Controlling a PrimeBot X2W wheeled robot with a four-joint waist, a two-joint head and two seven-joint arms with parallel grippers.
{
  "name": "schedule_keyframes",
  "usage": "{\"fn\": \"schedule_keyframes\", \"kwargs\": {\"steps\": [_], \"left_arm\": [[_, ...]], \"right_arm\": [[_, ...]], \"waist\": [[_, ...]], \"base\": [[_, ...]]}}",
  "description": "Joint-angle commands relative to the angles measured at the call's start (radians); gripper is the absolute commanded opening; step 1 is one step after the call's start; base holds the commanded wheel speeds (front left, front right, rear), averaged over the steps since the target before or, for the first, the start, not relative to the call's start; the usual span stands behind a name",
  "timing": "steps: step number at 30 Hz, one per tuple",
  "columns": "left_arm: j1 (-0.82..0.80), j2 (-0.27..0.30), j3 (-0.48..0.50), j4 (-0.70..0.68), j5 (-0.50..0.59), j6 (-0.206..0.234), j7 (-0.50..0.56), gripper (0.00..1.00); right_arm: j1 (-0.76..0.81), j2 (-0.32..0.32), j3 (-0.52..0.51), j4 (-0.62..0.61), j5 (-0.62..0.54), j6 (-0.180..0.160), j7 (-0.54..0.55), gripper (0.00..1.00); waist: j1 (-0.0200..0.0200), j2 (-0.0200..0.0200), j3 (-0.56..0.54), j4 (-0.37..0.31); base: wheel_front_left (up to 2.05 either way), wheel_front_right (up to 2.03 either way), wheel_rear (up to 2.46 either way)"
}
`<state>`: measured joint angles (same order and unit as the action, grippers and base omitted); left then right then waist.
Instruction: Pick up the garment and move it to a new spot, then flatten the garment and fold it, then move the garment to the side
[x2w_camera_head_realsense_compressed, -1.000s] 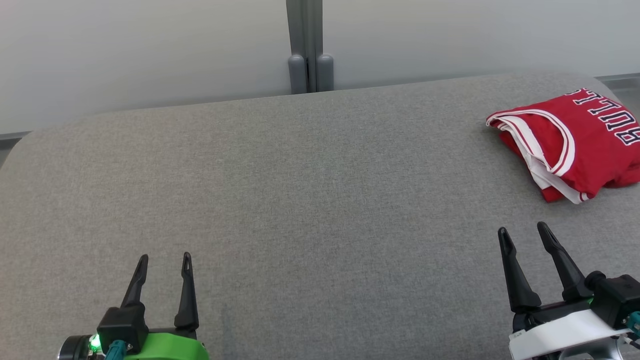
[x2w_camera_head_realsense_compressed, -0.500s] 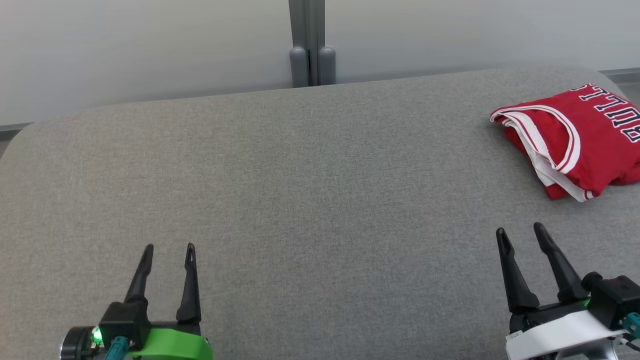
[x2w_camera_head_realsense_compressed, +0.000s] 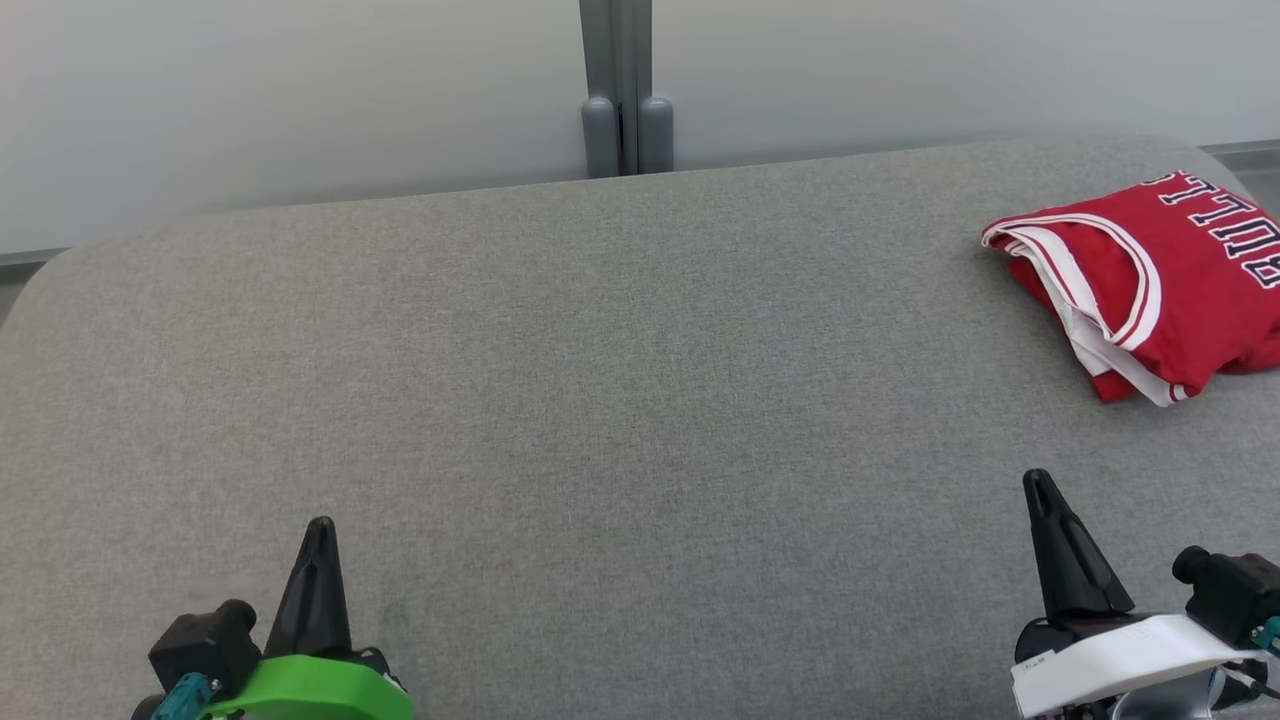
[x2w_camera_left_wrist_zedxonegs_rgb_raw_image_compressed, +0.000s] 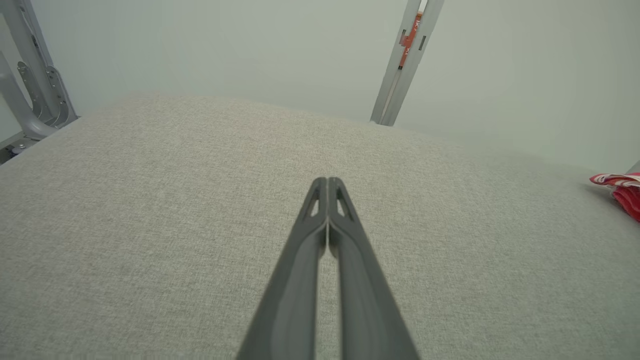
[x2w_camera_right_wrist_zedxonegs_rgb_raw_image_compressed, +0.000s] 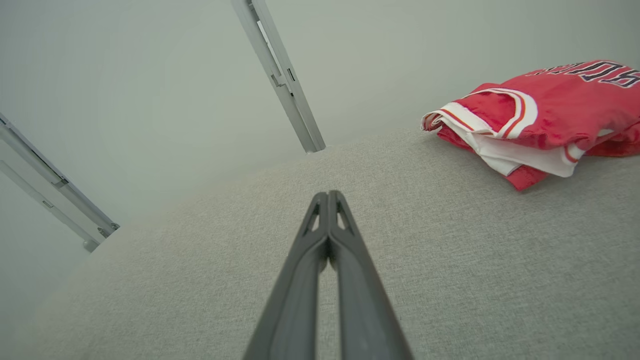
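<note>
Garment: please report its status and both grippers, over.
Left gripper shut, empty. Right gripper shut, empty. Red jersey folded, lying on grey table, far right, untouched. Nothing seen between right gripper and it.

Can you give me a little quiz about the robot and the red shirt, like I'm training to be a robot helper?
1. Fill in: the left claw and the right claw are both ____ (open or shut).
2. Which claw is nearer the red jersey? A) left claw B) right claw
3. True or false: a claw is holding the jersey.

Key: 1 shut; 2 B; 3 false, because it lies folded on the grey surface, apart from both claws.
</note>
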<state>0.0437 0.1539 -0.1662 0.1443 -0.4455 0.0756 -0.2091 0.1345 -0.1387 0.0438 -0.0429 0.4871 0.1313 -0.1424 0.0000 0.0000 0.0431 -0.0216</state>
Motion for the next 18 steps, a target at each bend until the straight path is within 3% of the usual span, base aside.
{"fn": "schedule_keyframes", "kwargs": {"steps": [1, 18], "left_arm": [[-0.030, 0.001, 0.013, -0.014, -0.045, -0.008, 0.008, 0.00], [-0.059, -0.013, 0.064, -0.013, -0.312, -0.032, 0.070, 0.00]], "right_arm": [[-0.029, -0.008, -0.005, -0.002, 0.045, 0.000, 0.004, 0.00], [-0.085, -0.021, 0.004, 0.064, 0.332, 0.000, 0.027, 0.00]], "waist": [[0.0000, 0.0000, -0.001, 0.000], [0.0000, 0.0000, -0.008, 0.003]], "base": [[0.00, 0.00, 0.00], [0.00, 0.00, 0.00]]}}
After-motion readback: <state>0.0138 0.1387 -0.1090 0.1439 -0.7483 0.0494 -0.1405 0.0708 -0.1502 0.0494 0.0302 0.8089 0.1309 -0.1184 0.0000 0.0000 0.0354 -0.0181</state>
